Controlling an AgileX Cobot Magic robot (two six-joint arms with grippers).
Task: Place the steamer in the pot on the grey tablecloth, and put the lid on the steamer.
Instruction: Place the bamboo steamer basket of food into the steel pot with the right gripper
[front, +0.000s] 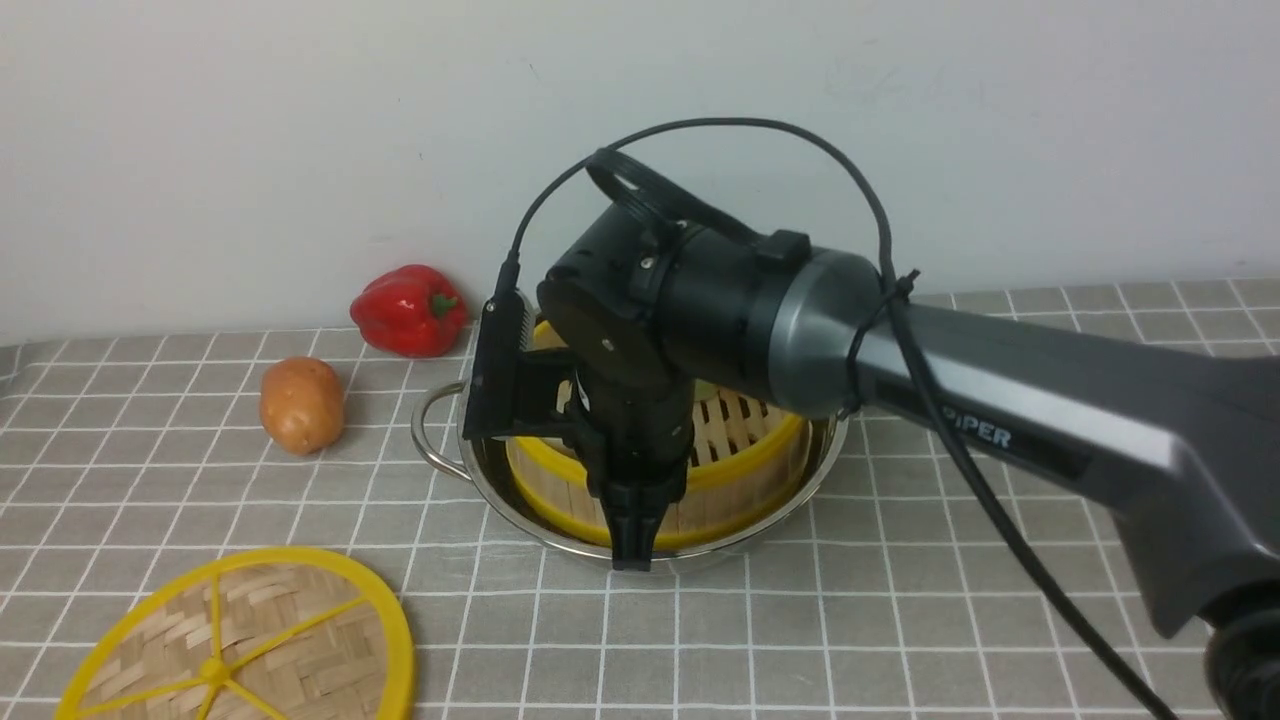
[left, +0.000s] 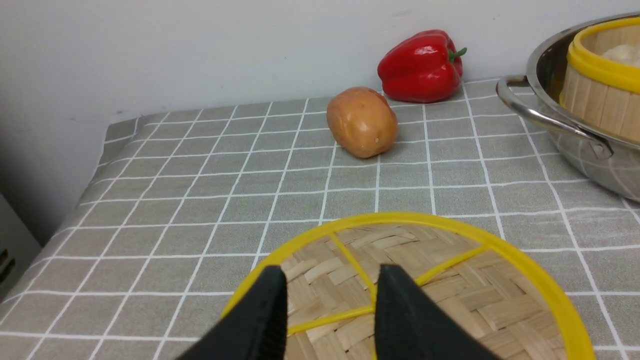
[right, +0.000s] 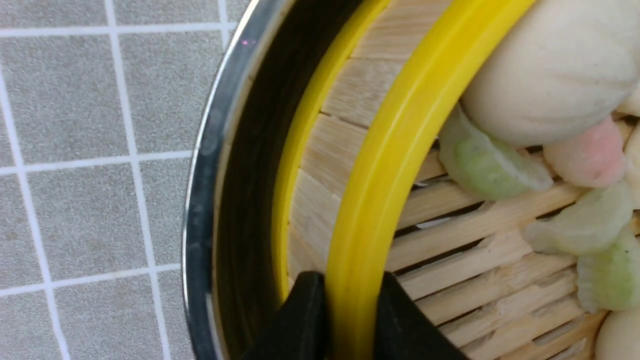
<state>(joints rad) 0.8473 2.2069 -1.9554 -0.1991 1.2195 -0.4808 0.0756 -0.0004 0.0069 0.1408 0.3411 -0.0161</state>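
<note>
The lid (front: 235, 640) lies lower left on the grey tablecloth (front: 900, 600) by the spread left claw (left: 332, 272), while the right claw (right: 350, 282) pinches the rim of the steamer (front: 730, 480), apparently seated in the pot (left: 590, 160) at centre, so releasing gently and lifting straight up seems wise.

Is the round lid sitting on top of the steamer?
No, the lid lies flat on the grey tablecloth, away from the steamer.

The wide shallow steel pot (left: 615, 170) is mirror-glossy metal. The round bamboo steamer (front: 740, 490) has matt pale wooden staves and a smooth yellow plastic rim. The flat woven bamboo lid (front: 270, 630) looks rough. The grey checked tablecloth (front: 900, 620) is matt cloth.
</note>
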